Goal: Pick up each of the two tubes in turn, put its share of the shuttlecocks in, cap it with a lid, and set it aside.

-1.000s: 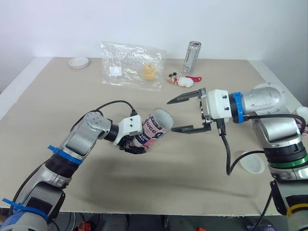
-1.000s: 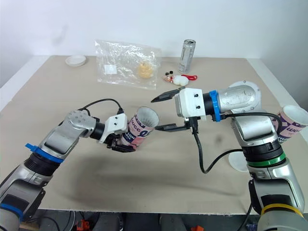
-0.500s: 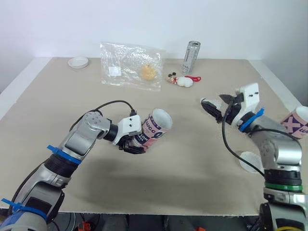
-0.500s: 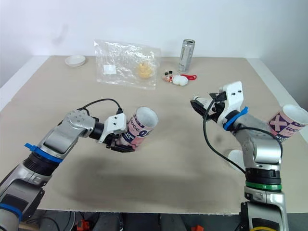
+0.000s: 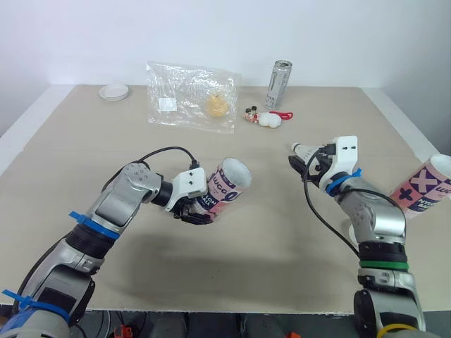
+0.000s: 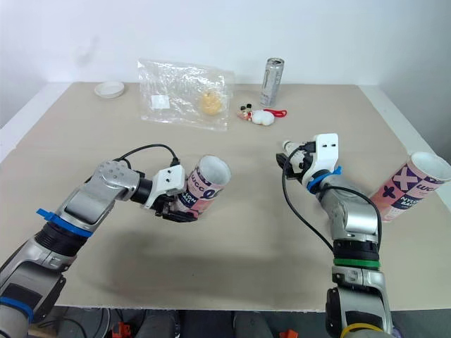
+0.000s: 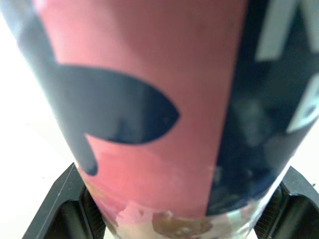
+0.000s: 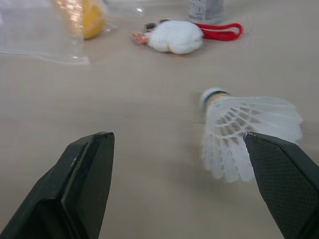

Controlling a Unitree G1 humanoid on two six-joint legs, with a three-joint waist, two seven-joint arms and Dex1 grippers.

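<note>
My left gripper [image 5: 199,210] is shut on a pink and dark blue tube [image 5: 227,187], held tilted above the table with its open mouth toward the right. In the left wrist view the tube [image 7: 149,99] sits between both fingers [image 7: 62,206]. My right gripper [image 5: 304,161] is open low over the table at centre right. A white shuttlecock [image 8: 249,134] lies on the table just inside one of its fingers [image 8: 284,184], cork end toward the far side. A second tube [image 5: 430,186], pink with X marks, leans at the right edge.
At the back stand a clear plastic bag [image 5: 192,95] with a yellow item inside, a metal can [image 5: 280,83] and a white toy with a red strap [image 5: 269,120]. A white lid [image 5: 115,91] lies at the far left. Another white lid [image 5: 351,230] peeks from behind my right forearm.
My right gripper has left the held tube's mouth, swung right and dropped to the shuttlecock on the table. The left arm and its tube have stayed put.
</note>
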